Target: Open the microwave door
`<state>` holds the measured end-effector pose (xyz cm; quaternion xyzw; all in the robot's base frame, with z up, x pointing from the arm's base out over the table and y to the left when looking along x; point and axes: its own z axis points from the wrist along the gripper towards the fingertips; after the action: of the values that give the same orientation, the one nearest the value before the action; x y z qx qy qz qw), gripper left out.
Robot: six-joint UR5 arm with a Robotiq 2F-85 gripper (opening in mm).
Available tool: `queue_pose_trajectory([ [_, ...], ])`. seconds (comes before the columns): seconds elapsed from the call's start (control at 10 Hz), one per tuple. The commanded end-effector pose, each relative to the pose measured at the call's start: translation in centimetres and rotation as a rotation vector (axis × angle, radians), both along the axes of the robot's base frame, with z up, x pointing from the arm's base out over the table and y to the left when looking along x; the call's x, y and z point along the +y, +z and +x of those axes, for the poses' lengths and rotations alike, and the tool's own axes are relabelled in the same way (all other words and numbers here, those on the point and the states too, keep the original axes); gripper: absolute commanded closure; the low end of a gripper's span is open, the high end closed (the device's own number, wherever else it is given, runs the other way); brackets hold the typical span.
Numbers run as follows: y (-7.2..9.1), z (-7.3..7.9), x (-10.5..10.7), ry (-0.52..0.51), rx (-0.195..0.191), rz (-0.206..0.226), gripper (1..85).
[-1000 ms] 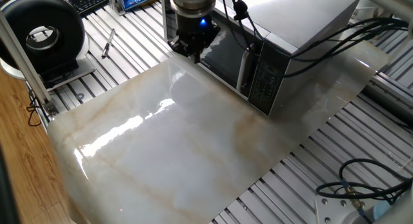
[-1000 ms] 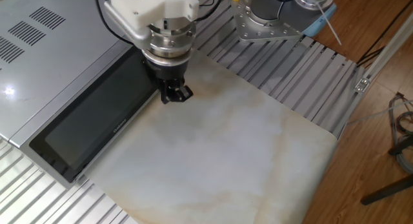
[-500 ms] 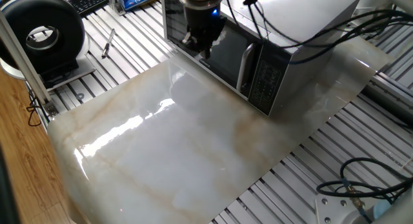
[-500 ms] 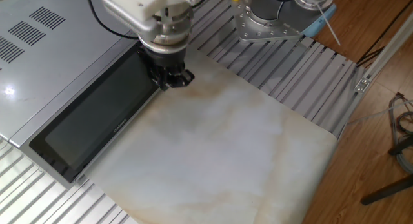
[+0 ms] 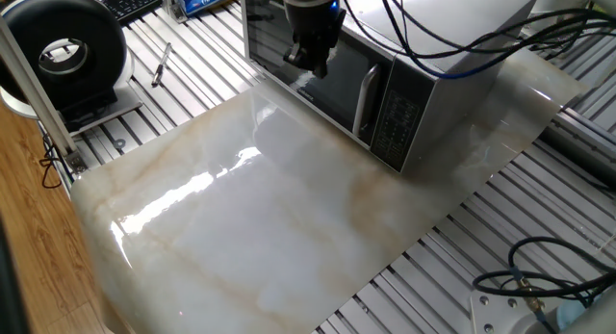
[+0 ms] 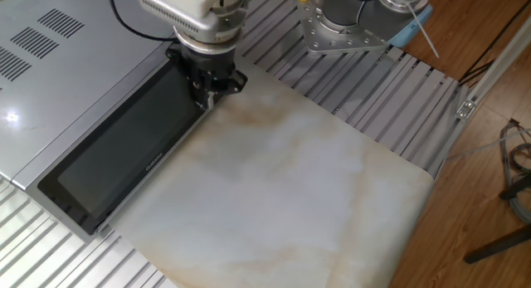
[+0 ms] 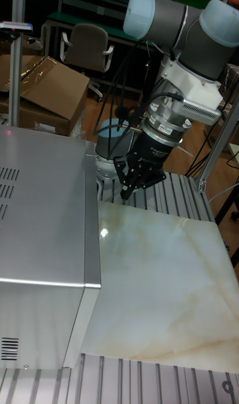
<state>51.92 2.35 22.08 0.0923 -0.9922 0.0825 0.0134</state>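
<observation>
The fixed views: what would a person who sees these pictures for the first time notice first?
First comes the big silver microwave at the far edge of the pale marble sheet, its dark glass door shut. Just in front of the glass hangs the black gripper, to the left of the vertical silver handle in that view. At the left stands a black ring-shaped device on the slatted metal table.

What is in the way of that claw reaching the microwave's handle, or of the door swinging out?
Nothing visible. The gripper hangs before the microwave door; only dark glass lies between it and the handle. The marble slab in front looks bare.
</observation>
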Motion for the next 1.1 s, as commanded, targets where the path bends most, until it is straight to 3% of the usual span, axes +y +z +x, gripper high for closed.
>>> queue_pose_trajectory([
  [0.0,0.7,-2.2,0.6,-0.017,0.081,0.002,84.7],
  [0.1,0.8,-2.6,0.7,-0.022,0.097,0.000,84.7],
  [0.2,1.1,-3.5,0.9,0.085,0.136,0.017,84.7],
  [0.3,0.9,-4.6,3.5,0.178,0.167,0.131,84.7],
  [0.4,1.2,-4.9,0.5,0.290,0.206,0.036,84.0],
  [0.5,1.2,-4.8,-0.5,0.357,0.225,0.003,65.7],
  [0.6,0.5,-2.2,1.0,0.398,0.122,0.047,49.3],
  [0.8,0.3,-1.6,1.0,0.516,0.114,0.048,43.7],
  [1.0,0.3,-2.0,1.3,0.606,0.126,0.075,48.0],
])
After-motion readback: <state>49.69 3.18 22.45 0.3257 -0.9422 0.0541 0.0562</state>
